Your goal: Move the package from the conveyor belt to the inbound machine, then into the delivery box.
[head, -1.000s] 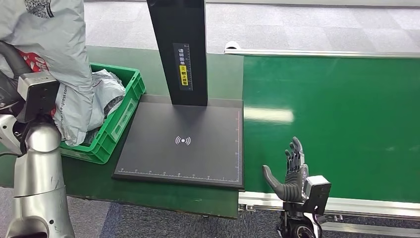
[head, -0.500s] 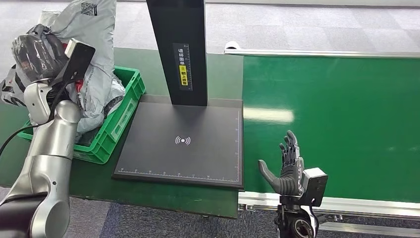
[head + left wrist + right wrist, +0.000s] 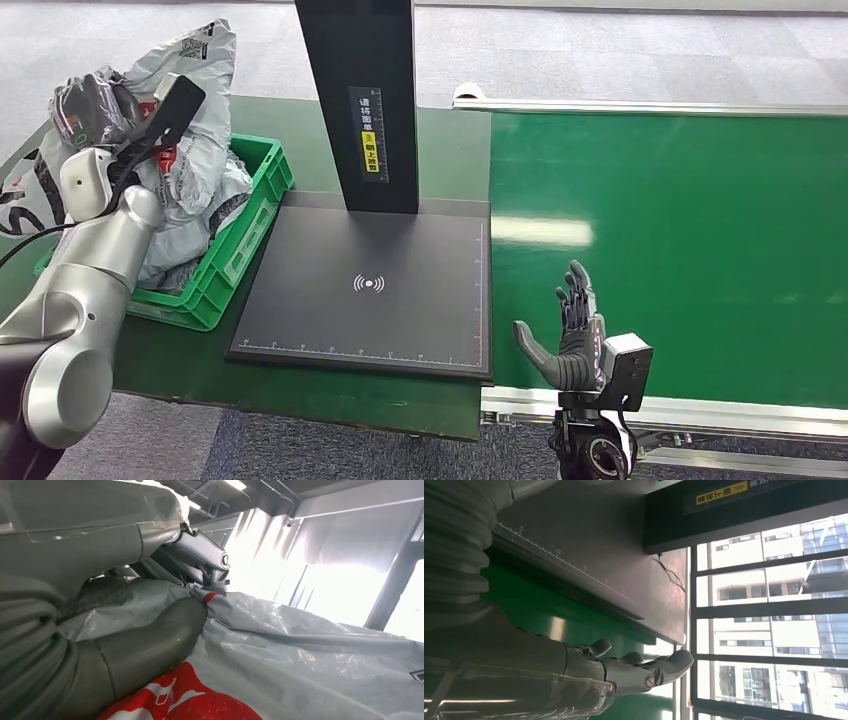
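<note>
One grey bag (image 3: 195,95) held aloft above the green crate (image 3: 240,235), at the far left of the surface (image 3: 330,385). Long axis near upright, tilted a little; printed code patch at the top end, lower end hanging down into the crate. Gripped by the left hand (image 3: 88,105), fingers (image 3: 75,98) wrapped tight in the crumpled plastic; from the left wrist, thumb (image 3: 150,640) pressed against the grey film (image 3: 310,650), with a red printed patch (image 3: 185,695) just beside it. More grey plastic lying in the crate under the held bag; count of pieces there hard to tell, at least one. One crate, set just beside the left edge of the black scan pad (image 3: 370,285). One pad, flat, with a white signal mark at its middle and ruler ticks along its near and right edges. One black post (image 3: 360,100) standing at the pad's far side, carrying a yellow label. One green belt (image 3: 680,250) to the right of the pad, touching its edge. Right hand (image 3: 572,340) low at the near edge of the belt, holding nothing, fingers (image 3: 578,295) straight and pointing up, thumb spread out toward the pad. Same hand seen from the right wrist (image 3: 624,672), fingers stretched out over the green belt.
</note>
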You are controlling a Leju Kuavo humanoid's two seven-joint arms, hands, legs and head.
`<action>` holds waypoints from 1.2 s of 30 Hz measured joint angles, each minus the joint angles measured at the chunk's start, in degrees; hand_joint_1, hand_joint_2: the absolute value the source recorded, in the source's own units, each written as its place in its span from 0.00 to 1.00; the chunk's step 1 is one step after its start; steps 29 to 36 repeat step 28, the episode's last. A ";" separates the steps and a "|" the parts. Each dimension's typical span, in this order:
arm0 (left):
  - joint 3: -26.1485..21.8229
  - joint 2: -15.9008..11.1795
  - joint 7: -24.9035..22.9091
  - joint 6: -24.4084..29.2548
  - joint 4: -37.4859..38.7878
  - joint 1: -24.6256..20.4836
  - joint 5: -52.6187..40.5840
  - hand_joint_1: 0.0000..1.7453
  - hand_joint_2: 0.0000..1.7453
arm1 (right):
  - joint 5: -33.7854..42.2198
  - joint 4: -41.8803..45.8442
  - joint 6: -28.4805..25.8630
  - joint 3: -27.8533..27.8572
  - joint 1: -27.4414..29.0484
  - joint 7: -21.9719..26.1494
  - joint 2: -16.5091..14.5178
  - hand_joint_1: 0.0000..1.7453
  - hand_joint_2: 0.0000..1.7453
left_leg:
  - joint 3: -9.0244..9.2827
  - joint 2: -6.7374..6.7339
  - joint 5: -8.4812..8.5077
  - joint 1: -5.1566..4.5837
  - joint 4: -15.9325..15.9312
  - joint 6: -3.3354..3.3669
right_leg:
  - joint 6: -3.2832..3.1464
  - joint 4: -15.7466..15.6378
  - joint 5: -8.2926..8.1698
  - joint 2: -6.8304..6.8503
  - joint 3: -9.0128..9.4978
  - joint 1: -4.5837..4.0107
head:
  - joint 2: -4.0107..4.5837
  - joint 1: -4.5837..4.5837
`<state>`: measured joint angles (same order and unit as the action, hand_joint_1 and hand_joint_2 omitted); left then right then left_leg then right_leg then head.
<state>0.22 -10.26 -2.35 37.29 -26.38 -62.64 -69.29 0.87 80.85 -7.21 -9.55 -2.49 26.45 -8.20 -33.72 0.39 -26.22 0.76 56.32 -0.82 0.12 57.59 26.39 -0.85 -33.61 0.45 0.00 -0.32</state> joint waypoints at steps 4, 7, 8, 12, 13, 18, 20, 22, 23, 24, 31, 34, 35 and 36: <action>0.52 -1.12 -1.30 -1.44 1.51 -0.45 -1.63 1.00 1.00 | 0.01 0.01 -0.10 -0.01 0.34 -0.07 0.15 0.00 1.00 | 0.00 0.00 0.00 0.00 0.00 0.00 | 0.00 0.00 0.00 0.00 0.00 0.00 | 0.00 0.00; 0.82 -1.72 -1.42 -2.57 2.35 -0.50 -2.51 1.00 1.00 | 0.05 0.02 -0.19 0.01 0.66 -0.09 0.33 0.00 1.00 | -0.01 0.02 0.00 0.00 0.00 0.00 | 0.00 0.00 0.00 0.00 0.00 0.00 | 0.00 0.01; 1.00 -1.87 -1.81 -2.88 2.62 -0.49 -3.11 1.00 1.00 | 0.07 0.02 -0.20 0.01 0.72 -0.09 0.38 0.00 1.00 | -0.01 0.01 0.00 0.00 0.00 0.00 | 0.00 0.00 0.00 0.00 0.00 0.00 | 0.00 0.00; 1.64 -2.52 -4.48 -4.48 3.86 -0.36 -5.04 0.26 1.00 | 0.07 0.02 -0.15 -0.03 0.74 -0.10 0.46 0.00 1.00 | -0.03 0.00 0.00 0.00 0.00 0.00 | 0.00 0.00 0.00 0.00 0.00 0.00 | 0.00 0.00; 1.68 -2.71 -4.70 -4.67 4.13 -0.24 -4.97 0.00 1.00 | 0.07 0.02 -0.13 -0.05 0.73 -0.13 0.46 0.00 1.00 | -0.03 0.01 0.00 0.00 0.00 0.00 | 0.00 0.00 0.00 0.00 0.00 0.00 | 0.00 0.00; 1.11 -3.32 -1.10 -3.52 4.64 0.83 -1.34 0.00 1.00 | 0.13 0.00 -0.01 -0.05 0.74 -0.19 0.62 0.00 1.00 | -0.02 0.04 0.00 0.00 0.00 0.00 | 0.00 0.00 0.00 0.01 -0.01 0.00 | 0.00 0.00; 0.73 -3.33 0.23 -2.89 4.64 1.11 -0.56 0.00 1.00 | 0.16 -0.02 0.02 -0.04 0.75 -0.18 0.72 0.00 1.00 | -0.03 0.03 0.00 0.00 0.00 0.00 | 0.00 0.00 0.00 0.01 -0.01 0.00 | 0.00 -0.01; 0.53 -3.33 0.72 -2.56 4.64 1.20 -0.53 0.00 1.00 | 0.17 -0.06 0.02 -0.05 0.75 -0.17 0.78 0.00 1.00 | -0.03 0.03 0.00 0.00 0.00 0.00 | 0.00 0.00 0.00 0.01 0.00 0.00 | 0.00 -0.01; 0.44 -3.33 0.82 -2.53 4.64 1.21 -0.55 0.00 1.00 | 0.19 -0.08 0.02 -0.06 0.75 -0.17 0.79 0.00 1.00 | -0.03 0.03 0.00 0.00 0.00 0.00 | 0.00 0.00 0.00 0.01 0.00 0.00 | 0.00 -0.01; 0.35 -3.33 0.88 -2.53 4.64 1.22 -0.58 0.00 1.00 | 0.21 -0.08 0.03 -0.07 0.75 -0.17 0.80 0.00 1.00 | -0.03 0.03 0.00 0.00 0.00 0.00 | 0.00 0.00 0.00 0.01 0.00 0.00 | 0.00 -0.01; 0.20 -3.33 0.97 -2.53 4.64 1.23 -0.60 0.00 1.00 | 0.24 -0.09 0.04 -0.07 0.75 -0.17 0.82 0.00 1.00 | -0.02 0.03 0.00 0.00 0.00 0.00 | 0.00 0.00 0.00 0.01 0.00 0.00 | 0.00 0.00; 0.20 -3.33 0.97 -2.53 4.64 1.23 -0.60 0.00 1.00 | 0.24 -0.09 0.04 -0.07 0.75 -0.17 0.82 0.00 1.00 | -0.02 0.03 0.00 0.00 0.00 0.00 | 0.00 0.00 0.00 0.01 0.00 0.00 | 0.00 0.00; 0.20 -3.33 0.97 -2.53 4.64 1.23 -0.60 0.00 1.00 | 0.24 -0.09 0.04 -0.07 0.75 -0.17 0.82 0.00 1.00 | -0.02 0.03 0.00 0.00 0.00 0.00 | 0.00 0.00 0.00 0.01 0.00 0.00 | 0.00 0.00; 0.20 -3.33 0.97 -2.53 4.64 1.23 -0.60 0.00 1.00 | 0.24 -0.09 0.04 -0.07 0.75 -0.17 0.82 0.00 1.00 | -0.02 0.03 0.00 0.00 0.00 0.00 | 0.00 0.00 0.00 0.01 0.00 0.00 | 0.00 0.00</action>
